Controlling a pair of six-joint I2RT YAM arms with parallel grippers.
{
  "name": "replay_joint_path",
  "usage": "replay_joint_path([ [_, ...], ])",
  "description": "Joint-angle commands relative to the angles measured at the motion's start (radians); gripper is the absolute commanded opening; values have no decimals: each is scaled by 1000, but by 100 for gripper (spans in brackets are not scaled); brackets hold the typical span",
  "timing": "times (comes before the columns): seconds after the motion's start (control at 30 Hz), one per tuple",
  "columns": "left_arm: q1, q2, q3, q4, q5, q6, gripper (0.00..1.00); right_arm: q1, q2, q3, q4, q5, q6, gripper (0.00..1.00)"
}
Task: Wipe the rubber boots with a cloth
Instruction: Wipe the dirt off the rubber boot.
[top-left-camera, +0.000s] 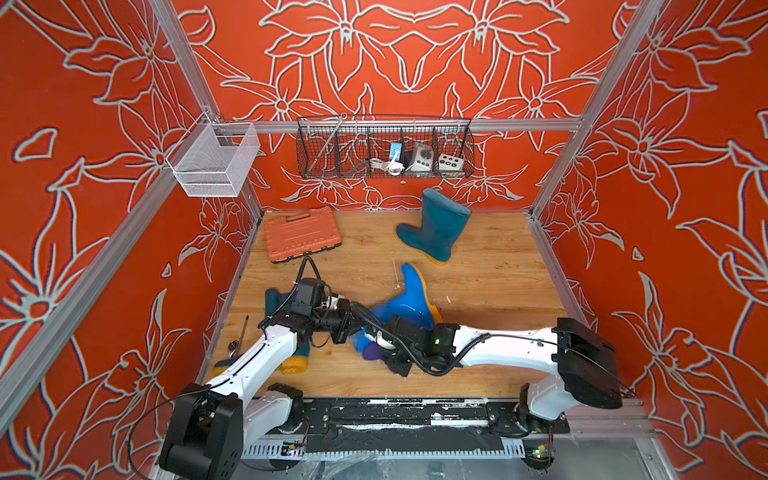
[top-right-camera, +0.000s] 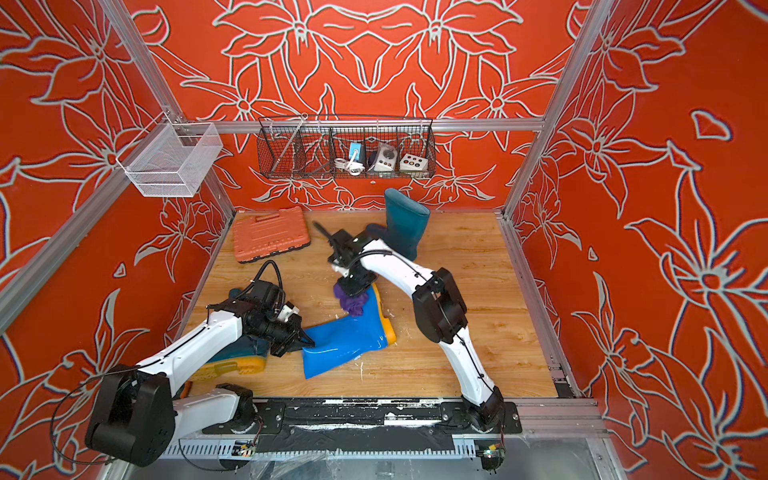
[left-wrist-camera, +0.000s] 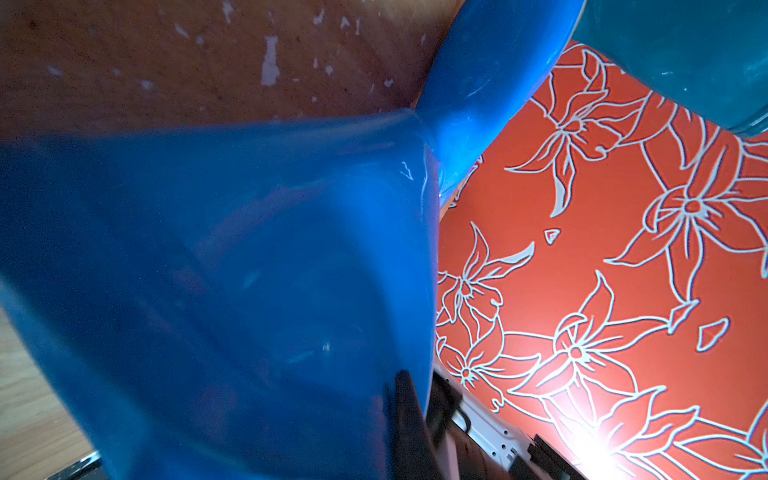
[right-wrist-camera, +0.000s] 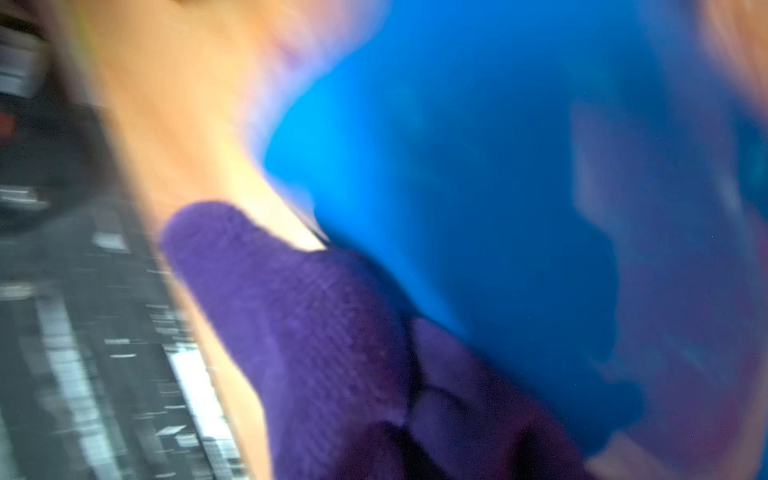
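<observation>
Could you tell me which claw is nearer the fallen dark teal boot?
Left. The left claw grips the blue boot beside the fallen teal boot; the right claw, holding the cloth, is farther off.

Wooden counter (top-left-camera: 498, 270) has an orange tool case (top-left-camera: 301, 235) lying flat at 11 o'clock and a ratchet wrench (top-left-camera: 240, 338) by the edge at 8. Black wire basket (top-left-camera: 316, 158) hangs on the back wall at 12, holding a white cable (top-left-camera: 390, 166), an adapter (top-left-camera: 419, 160) and a button box (top-left-camera: 451, 162). White mesh basket (top-left-camera: 212, 166) hangs at 10.
</observation>
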Motion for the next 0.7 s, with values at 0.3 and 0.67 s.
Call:
replay_joint_path([
  [0.3, -1, -64, -12, 43, 40, -54, 0, -388, -355, -535, -84, 148, -67, 0],
  [0.67, -2, -67, -27, 37, 89, -50, 0, 3, -176, -297, 86, 180, -35, 0],
])
